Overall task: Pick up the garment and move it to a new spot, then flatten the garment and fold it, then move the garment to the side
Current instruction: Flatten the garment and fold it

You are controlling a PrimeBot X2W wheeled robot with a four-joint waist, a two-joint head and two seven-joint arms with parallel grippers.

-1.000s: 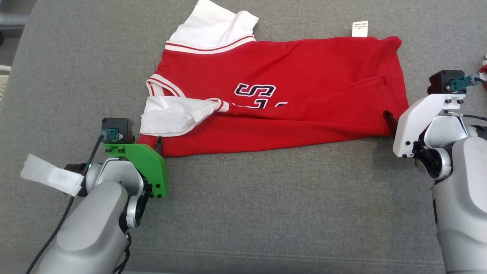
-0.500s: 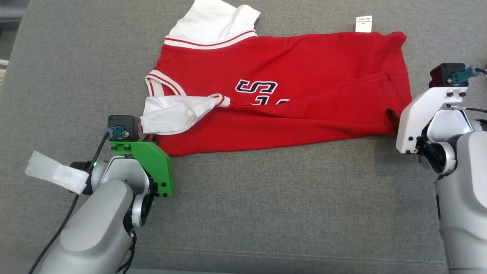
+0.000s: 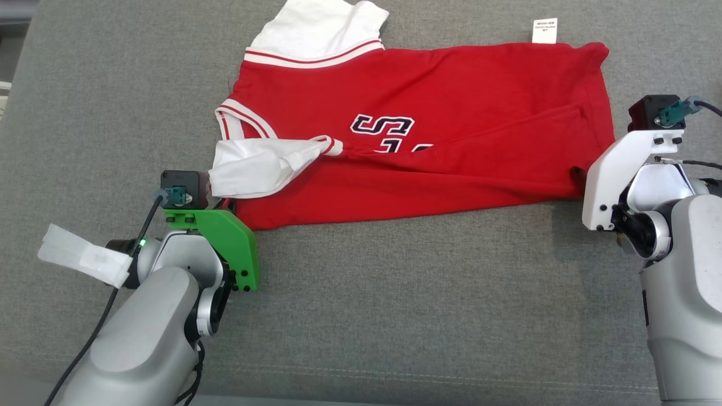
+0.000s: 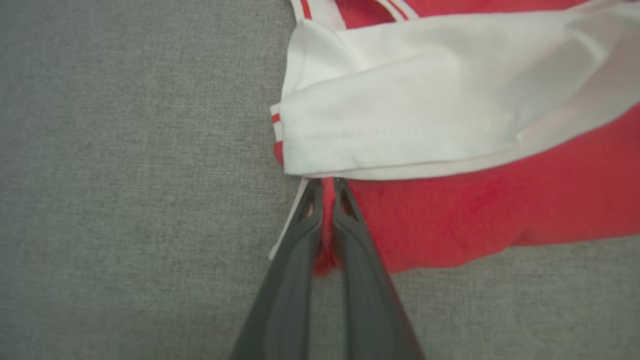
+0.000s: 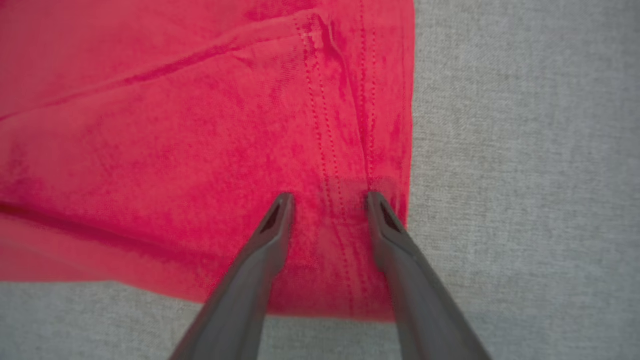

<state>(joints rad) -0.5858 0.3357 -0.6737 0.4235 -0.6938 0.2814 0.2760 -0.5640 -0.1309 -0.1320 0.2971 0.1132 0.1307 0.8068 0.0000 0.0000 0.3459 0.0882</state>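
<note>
So, the left gripper (image 4: 325,187) is pinching the garment (image 3: 451,113) at its near-left corner, jaws squeezing tight on red fabric right under the white sleeve (image 3: 254,169). The garment itself is lying half-folded on the grey fabric surface (image 3: 395,316). Over at the garment's near-right corner, the right gripper (image 5: 328,200) is sitting with fingers spread apart, straddling the hem stitching.

garment (image 3: 451,107): red shirt, white sleeves, red-striped white trim, dark lettering on chest. lies sideways on grey fabric surface (image 3: 395,310), near long edge folded onto the front, near sleeve (image 3: 254,169) bunched on top. white tag (image 3: 544,31) at hem.
</note>
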